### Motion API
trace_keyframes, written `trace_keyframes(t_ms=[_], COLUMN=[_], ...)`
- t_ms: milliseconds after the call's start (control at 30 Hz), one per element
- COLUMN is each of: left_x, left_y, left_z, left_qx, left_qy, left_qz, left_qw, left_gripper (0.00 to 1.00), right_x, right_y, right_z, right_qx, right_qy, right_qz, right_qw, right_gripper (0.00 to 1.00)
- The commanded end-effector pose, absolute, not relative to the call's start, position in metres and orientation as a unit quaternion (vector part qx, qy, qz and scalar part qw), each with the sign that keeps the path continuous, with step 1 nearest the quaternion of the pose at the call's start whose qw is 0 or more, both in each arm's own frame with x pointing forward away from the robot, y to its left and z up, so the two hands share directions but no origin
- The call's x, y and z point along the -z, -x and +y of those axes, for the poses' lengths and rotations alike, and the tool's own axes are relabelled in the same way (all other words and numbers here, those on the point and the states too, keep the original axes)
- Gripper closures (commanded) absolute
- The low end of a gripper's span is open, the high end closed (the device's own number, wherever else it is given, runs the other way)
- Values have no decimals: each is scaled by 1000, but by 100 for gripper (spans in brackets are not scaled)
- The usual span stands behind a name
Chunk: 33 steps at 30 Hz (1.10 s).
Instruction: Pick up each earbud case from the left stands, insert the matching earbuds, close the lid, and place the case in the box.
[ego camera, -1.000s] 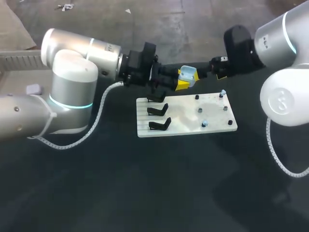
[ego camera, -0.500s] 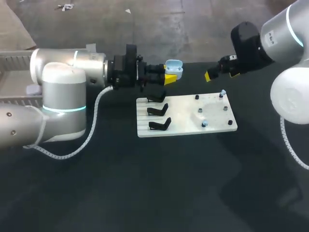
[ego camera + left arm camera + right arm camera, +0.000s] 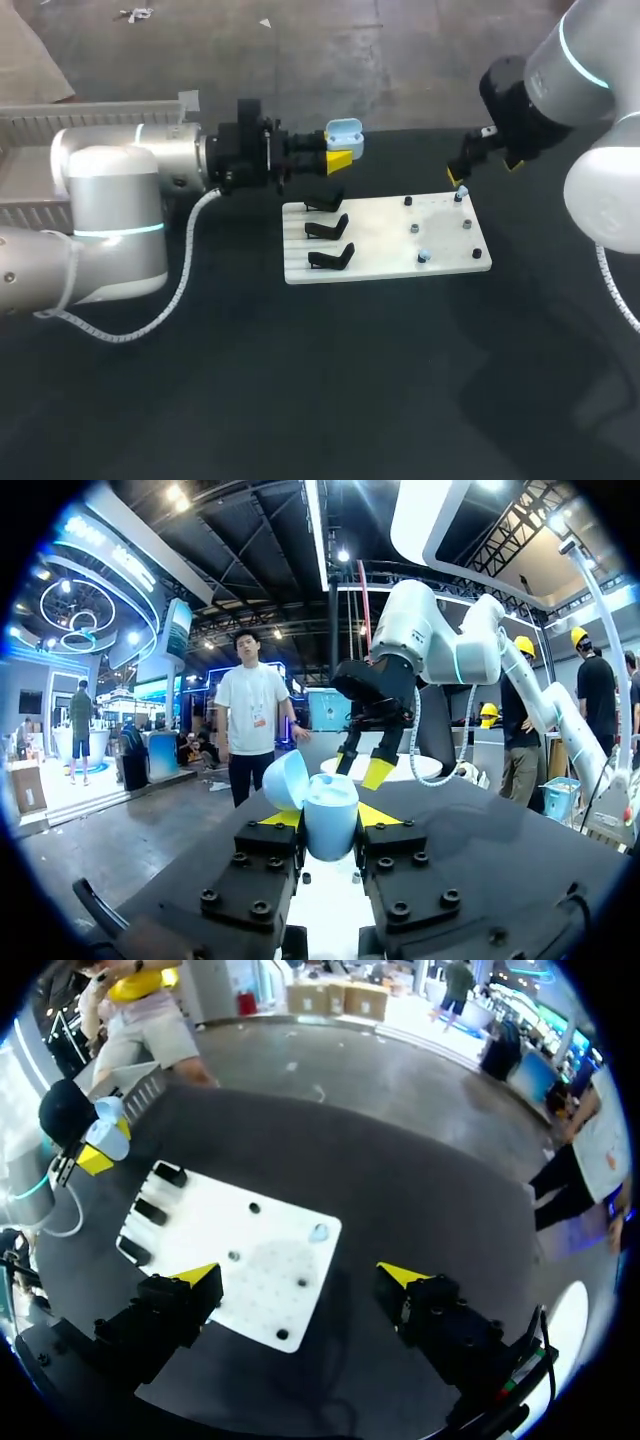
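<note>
Left claw [image 3: 338,158]: clamped on the earbud case [image 3: 343,132], a finger on each side of its lower body.
Case position: held above the desk [image 3: 300,380], just past the far-left corner of the white board [image 3: 380,235], above the black stands [image 3: 330,230].
Lid: hinged open. Whether any earbud is already seated cannot be made out from the wrist view.
Right claw [image 3: 462,172]: fingers spread wide, holding nothing, over the board's far-right corner near an earbud [image 3: 461,190] on its peg.
Step (judged): fetch that earbud for the open case.
Method: centre the peg between the fingers, descend straight, close gently, lift vertically.
Left arm: hold the case level with its opening upward.
Risk: a skewed pinch flicks the earbud off.
</note>
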<state>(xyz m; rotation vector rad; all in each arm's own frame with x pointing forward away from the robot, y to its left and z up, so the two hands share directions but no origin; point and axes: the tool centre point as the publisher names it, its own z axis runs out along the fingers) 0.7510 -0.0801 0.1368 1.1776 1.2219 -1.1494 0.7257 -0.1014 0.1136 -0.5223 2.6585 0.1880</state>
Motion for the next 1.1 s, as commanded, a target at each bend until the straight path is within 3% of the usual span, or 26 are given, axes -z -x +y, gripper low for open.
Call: trace_keyframes(t_ms=[33, 1100], left_x=[-139, -140], left_y=[-752, -752], left_z=[-81, -80], left_qx=[478, 483], left_qy=[-493, -488], left_qz=[509, 514], left_qw=[519, 514], left_gripper=[100, 100], right_x=[-107, -97], right_y=[-731, -734], right_z=[-103, -103], right_qx=[-43, -28], right_qy=[181, 186], right_qz=[959, 963], right_qw=[212, 196], right_gripper=[0, 0])
